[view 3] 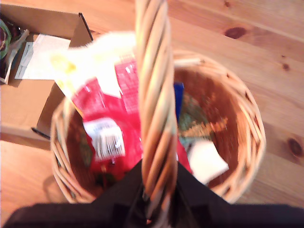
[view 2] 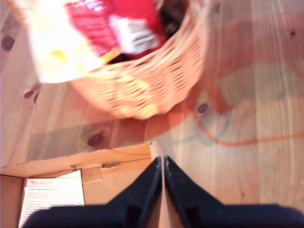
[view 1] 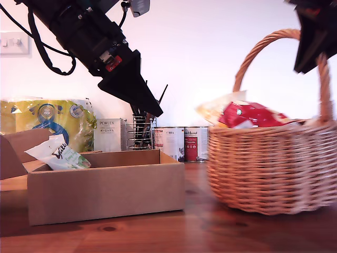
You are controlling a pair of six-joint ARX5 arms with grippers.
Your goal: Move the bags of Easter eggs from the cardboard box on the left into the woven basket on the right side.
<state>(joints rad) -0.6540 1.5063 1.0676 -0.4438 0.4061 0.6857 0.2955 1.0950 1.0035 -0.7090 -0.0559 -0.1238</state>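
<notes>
While my second gripper pinches the basket's handle to steady it, one bag waits.
My first gripper, pressed together and empty, hangs above the box, at the basket's nine o'clock in the exterior view.

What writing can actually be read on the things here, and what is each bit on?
"PORLEX": white carton at the back, exterior view.
Script starting "Sa…": white-green bag in the cardboard box; the rest is unreadable.
Tins, yellow-blue pack, red bag in the woven basket, printed sheet: too small or blurred.
</notes>
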